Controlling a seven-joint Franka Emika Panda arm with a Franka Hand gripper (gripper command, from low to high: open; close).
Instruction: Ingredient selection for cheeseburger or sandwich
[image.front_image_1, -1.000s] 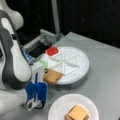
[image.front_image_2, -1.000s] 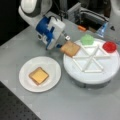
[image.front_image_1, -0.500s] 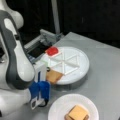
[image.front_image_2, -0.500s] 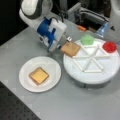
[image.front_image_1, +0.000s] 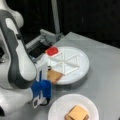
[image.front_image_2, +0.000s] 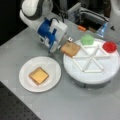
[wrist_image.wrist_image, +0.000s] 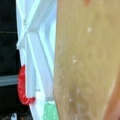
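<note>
Toast square at the tray's edge

A brown toast square (image.front_image_2: 70, 48) hangs over the rim of the white sectioned tray (image.front_image_2: 87, 77), just in front of the jaws of the gripper (image.front_image_2: 60, 47). On the tray sit a green leaf (image.front_image_2: 87, 39) and red disc (image.front_image_2: 109, 46). Beside the tray on the table (image.front_image_2: 75, 105), a paper plate (image.front_image_2: 26, 82) carries 1 small stack (image.front_image_2: 38, 75).

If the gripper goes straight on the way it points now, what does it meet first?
Probably the toast square at the sectioned tray's rim: the gripper points right at it, and the toast fills the wrist view. Whether it already touches is unclear.
</note>
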